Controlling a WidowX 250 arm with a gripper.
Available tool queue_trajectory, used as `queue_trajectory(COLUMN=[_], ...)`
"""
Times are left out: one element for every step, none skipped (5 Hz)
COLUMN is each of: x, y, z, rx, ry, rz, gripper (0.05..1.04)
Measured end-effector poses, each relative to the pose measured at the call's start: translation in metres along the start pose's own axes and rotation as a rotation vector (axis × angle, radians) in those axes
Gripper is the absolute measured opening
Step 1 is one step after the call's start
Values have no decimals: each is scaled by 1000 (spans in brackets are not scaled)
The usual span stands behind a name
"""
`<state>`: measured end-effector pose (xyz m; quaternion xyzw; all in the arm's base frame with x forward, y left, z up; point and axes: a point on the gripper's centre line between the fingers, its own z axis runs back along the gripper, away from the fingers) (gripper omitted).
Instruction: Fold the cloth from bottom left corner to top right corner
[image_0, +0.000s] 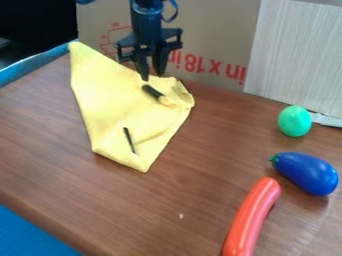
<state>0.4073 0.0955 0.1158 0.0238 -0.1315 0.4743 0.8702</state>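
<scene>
Yellow cloth (103, 100) looking partly folded, edges still wanting alignment

Nearest, the cloth is tapering to a point on the wooden table (133, 205), a thin dark strip (129, 140) lying over it. Farther up, creased layers are bunching toward the right side, near a black-handled piece (152, 91); the main fold is seemingly made, neatening remaining. At the cloth's far edge, the gripper (153, 77) is hanging, its jaws standing slightly apart.

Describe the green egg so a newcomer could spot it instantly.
On the brown table, look right of the yellow cloth, towards the pale board. The green egg sits there, beyond the blue eggplant; it alone is green all over.
</scene>
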Motion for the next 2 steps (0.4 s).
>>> queue_trajectory(x=[6,20], y=[17,46], z=[16,43], rx=[-36,-84], ry=[-16,-65], rz=[-9,-23], gripper=[768,994])
